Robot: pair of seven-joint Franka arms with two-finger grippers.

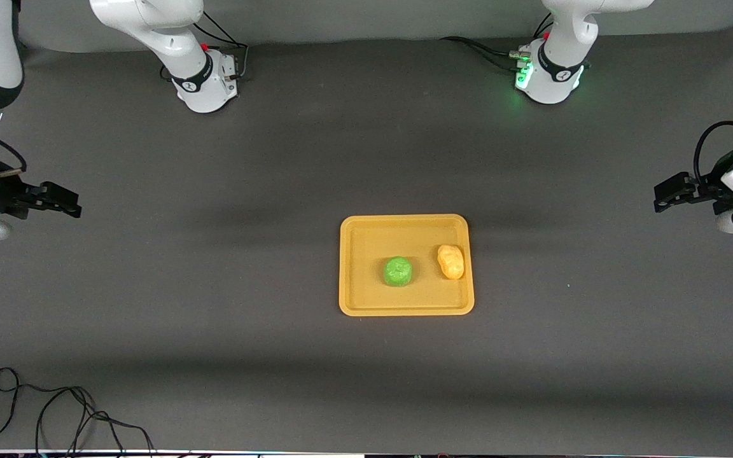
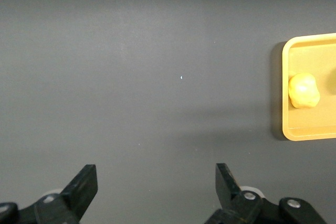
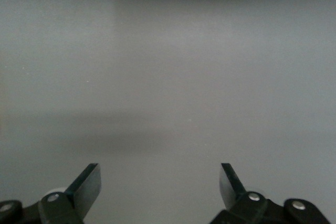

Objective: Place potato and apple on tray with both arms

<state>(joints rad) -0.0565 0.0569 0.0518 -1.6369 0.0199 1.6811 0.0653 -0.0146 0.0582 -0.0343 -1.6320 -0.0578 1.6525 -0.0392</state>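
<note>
Right gripper [image 1: 67,202]: spread, empty, well apart from tray [image 1: 357,299], over bare table [image 1: 214,318]. Apple [image 1: 398,271]: on tray, mid-floor. Potato [image 1: 451,262]: on tray, beside apple, toward left arm's end. Left gripper [image 1: 665,194]: spread, empty, well apart from tray.

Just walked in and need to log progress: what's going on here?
Nothing is being handled. The apple and the potato both lie on the tray, side by side. The left gripper and the right gripper are open and empty, each over bare table at its own end.
</note>
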